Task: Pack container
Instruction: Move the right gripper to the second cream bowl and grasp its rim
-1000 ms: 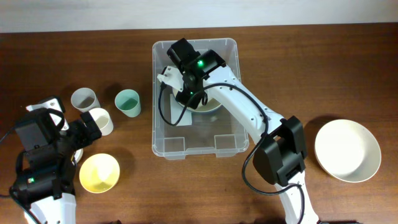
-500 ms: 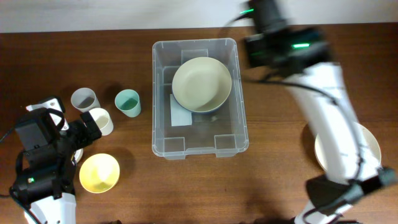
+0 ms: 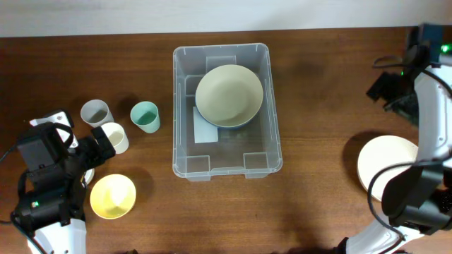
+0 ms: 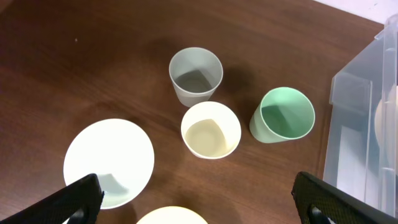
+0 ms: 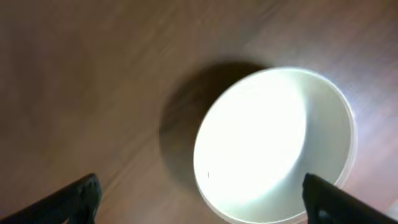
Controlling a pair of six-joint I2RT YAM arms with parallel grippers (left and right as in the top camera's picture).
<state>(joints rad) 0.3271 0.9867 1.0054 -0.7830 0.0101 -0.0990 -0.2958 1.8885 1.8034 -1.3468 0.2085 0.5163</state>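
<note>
The container [image 3: 185,152] is set in the middle of the tabletop [image 3: 318,70], with its long axis running from the robot's near side to the far side. A pale green bowl [image 3: 229,95] is seated in its far half, and the near half is left bare but for a white label [image 3: 203,132] on the base.

The right fingers [image 5: 78,196] are spread wide and nothing is held between them. They are hung above a white bowl [image 5: 273,146], which is seen in the blurred right wrist view directly below, its middle a little off the middle of the gap. In the overhead view this bowl is found well apart from the container, on the robot's right, so the container lies to the left of the right arm.

The left fingers [image 4: 84,194] are likewise spread and empty. Below and ahead of them a grey cup [image 4: 196,76], a cream cup [image 4: 210,129] and a green cup [image 4: 283,115] are stood upright close together, with a white dish [image 4: 109,162] and a yellow bowl [image 3: 113,196] nearer the arm. The container is on the right of this group.

The white bowl is judged to be the right arm's next item, since that arm is by far the nearer. A descent over the rim would be called for, then a carry leftward to the free near half.
</note>
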